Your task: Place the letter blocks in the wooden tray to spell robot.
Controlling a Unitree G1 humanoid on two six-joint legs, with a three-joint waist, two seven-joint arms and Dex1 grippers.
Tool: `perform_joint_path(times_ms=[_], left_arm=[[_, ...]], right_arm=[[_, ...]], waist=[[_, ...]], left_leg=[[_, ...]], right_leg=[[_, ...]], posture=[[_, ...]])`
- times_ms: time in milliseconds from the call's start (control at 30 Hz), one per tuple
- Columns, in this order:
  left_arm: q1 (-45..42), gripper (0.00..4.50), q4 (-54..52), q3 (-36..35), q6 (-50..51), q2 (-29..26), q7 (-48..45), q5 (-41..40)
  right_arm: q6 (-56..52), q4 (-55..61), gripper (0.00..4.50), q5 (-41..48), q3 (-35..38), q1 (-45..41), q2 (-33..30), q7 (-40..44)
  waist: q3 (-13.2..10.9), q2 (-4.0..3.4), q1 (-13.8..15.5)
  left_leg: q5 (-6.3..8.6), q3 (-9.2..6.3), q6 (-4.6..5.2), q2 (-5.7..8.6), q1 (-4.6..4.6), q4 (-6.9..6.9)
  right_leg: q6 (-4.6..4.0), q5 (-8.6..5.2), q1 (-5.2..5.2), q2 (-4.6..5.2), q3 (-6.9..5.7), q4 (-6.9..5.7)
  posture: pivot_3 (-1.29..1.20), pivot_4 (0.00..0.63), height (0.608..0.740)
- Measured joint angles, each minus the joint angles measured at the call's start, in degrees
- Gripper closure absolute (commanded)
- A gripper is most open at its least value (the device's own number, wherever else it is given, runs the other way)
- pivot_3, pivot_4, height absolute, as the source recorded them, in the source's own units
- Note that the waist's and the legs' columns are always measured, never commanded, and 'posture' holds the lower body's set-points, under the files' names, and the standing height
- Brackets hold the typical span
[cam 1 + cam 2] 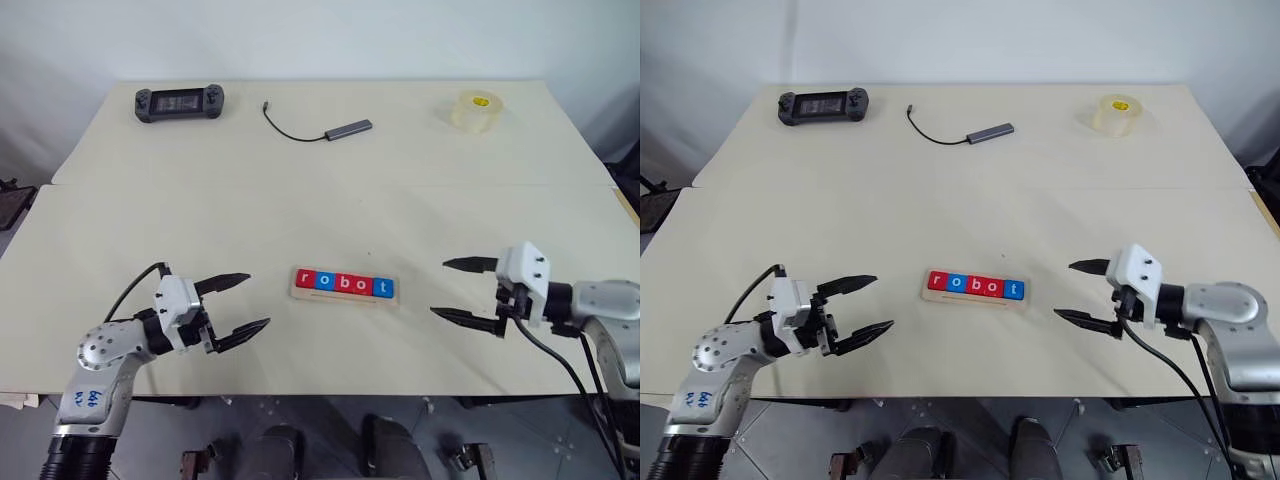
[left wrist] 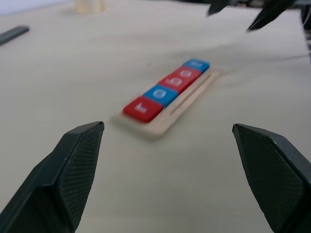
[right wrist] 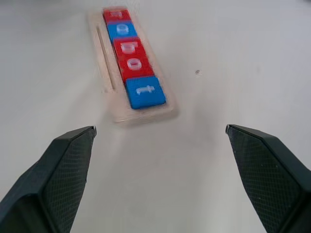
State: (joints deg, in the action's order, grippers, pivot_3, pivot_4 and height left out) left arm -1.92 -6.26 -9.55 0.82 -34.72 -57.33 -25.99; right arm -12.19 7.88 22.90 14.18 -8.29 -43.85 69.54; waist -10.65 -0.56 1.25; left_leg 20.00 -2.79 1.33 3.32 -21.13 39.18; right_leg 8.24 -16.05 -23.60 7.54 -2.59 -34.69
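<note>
Looks like the spelling part is basically wrapped up here: all five letter blocks [image 1: 345, 284] sit in a row in the wooden tray [image 1: 344, 296], reading r-o-b-o-t left to right from the robot's side, colours going red, blue, red, red, blue. The tray lies flat on the pale table [image 1: 320, 200] near the front edge, roughly centred between the two arms. The left gripper [image 1: 242, 305] hangs off to the tray's left with its fingers spread wide and nothing in them, and the right gripper [image 1: 455, 290] is the same story on the other side, jaws apart, empty, clear of the tray. So the step in hand is probably just backing off cleanly. Best way to do that: pull both arms straight outward and up, fingertips never sweeping across the tray, since those tiles sit loose on a shallow ledge and a nudge could knock one askew. White lowercase letters look upright and evenly butted together, the groove running along the near side empty.
</note>
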Motion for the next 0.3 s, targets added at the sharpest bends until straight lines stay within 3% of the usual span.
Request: perform_joint_path(times_ms=[300], left_arm=[[-0.13,0.00,2.65,-1.51,-0.33,-2.23,0.00,0.57]], right_arm=[[3.71,-1.64,0.02,3.15,2.81,4.97,-1.16,2.60]], waist=[[0.00,0.00,0.09]], left_leg=[[0.00,-0.02,0.00,0.00,0.02,0.00]], right_leg=[[-0.01,0.00,0.01,0.01,0.00,-0.01]], posture=[[0.00,0.150,0.740]])
